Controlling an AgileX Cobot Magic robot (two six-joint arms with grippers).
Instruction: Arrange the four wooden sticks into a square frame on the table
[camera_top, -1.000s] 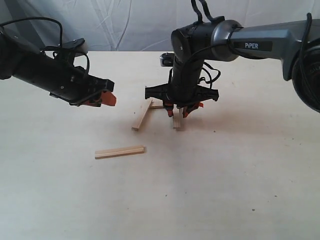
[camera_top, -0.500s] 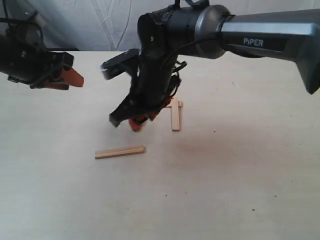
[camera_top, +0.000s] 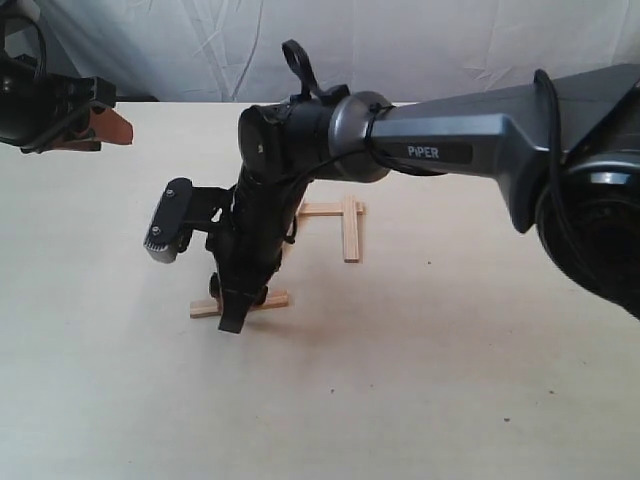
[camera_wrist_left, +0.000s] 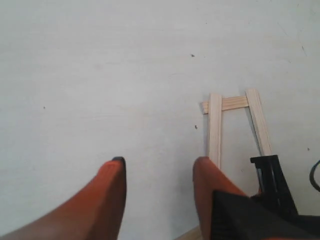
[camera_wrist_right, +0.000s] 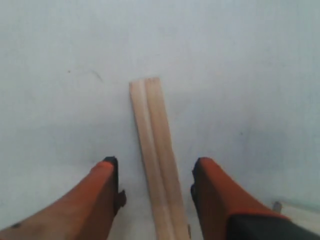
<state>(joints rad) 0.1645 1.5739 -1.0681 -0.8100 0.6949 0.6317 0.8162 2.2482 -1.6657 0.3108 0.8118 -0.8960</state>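
Three sticks (camera_top: 350, 229) lie as an open U near the middle of the table (camera_top: 480, 380). Two run side by side and a cross piece joins their far ends, toward the cloth (camera_top: 450, 50). In the exterior view the right arm (camera_top: 440, 125) hides most of one of the side pieces. The left wrist view shows all three (camera_wrist_left: 215, 127), their ends meeting at the two corners.

The fourth stick (camera_top: 203, 308) lies alone on the table, nearer the camera than the U and apart from it, roughly level with the cross piece's direction.

The right arm reaches across the middle, and the right gripper (camera_top: 235, 307) points down over this lone stick, covering its middle so that only the two ends show. From the wrist, the right gripper (camera_wrist_right: 155, 165) has its orange fingers (camera_wrist_right: 102, 200) spread, one on each side of the stick (camera_wrist_right: 155, 130) — neither finger visibly touches the wood.

The left gripper (camera_top: 100, 125) hangs well off at the table's far left edge, away from every stick. Its orange fingers (camera_wrist_left: 112, 200) stand apart with only bare table between them — nothing is held.
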